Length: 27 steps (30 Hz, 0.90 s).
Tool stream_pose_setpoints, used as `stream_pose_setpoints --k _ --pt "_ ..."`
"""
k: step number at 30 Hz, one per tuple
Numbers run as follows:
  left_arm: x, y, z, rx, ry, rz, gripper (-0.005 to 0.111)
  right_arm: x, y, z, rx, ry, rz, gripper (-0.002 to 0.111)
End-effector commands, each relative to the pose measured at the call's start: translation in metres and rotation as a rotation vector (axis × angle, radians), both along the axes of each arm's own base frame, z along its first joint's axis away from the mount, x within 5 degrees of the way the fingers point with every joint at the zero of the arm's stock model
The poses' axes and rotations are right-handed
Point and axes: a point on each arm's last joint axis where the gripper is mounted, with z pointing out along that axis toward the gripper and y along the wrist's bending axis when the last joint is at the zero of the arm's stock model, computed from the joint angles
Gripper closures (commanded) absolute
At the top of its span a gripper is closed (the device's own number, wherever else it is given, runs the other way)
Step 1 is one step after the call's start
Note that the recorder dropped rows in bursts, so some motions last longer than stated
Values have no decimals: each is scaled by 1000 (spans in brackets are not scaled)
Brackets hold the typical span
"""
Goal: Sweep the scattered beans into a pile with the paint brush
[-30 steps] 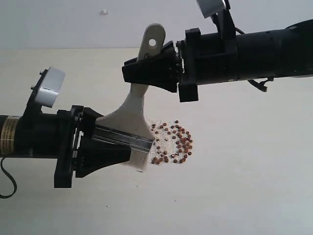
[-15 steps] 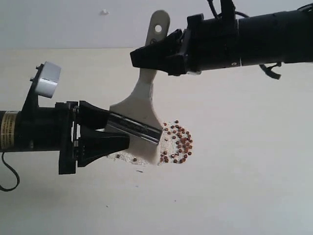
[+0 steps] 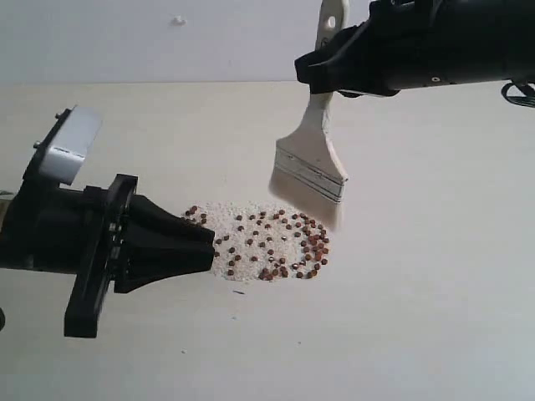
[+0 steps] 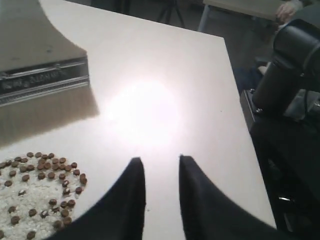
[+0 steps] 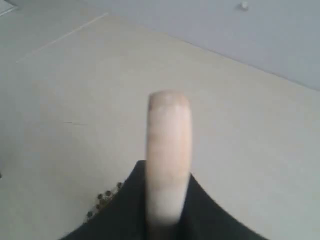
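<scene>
The paint brush [image 3: 311,163] hangs bristles down over the far right edge of the beans [image 3: 276,244], and it looks blurred. My right gripper [image 3: 332,71] is shut on its pale wooden handle [image 5: 168,145], just below the holed end. The reddish-brown beans lie scattered in a flat patch, densest on its right side. My left gripper [image 3: 209,248] is well above the table, in front of the patch's left end. In the left wrist view, the left gripper [image 4: 161,162] stands open with only bare table between its jaws. That view also shows the silver ferrule [image 4: 42,82] and some of the beans [image 4: 47,167].
Fine white grains [image 3: 221,219] are mixed among the beans, mostly on the patch's left half. The pale table [image 3: 418,317] stretches to the right and front. Beyond the table's edge, the left wrist view shows dark equipment [image 4: 292,65].
My left gripper let go of the brush's ferrule, drew back left and narrowed its jaws. My right gripper carried the brush to the right, uncovering the patch's left part.
</scene>
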Motion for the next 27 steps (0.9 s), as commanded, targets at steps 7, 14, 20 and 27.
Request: stream_pose_setpoints --k 7,14,20,27 --pt "-6 36 16 -9 27 134 107 -27 -43 6 -98 -92 -329 108" --pt "-45 85 22 -154 -52 570 107 -61 -73 -3 -125 -121 -505 108" --pt "-86 96 38 -337 -184 741 107 -77 -91 -12 -84 -120 -661 108" --pt "-103 97 42 -289 -210 744 107 -114 -101 -2 29 -192 -641 108"
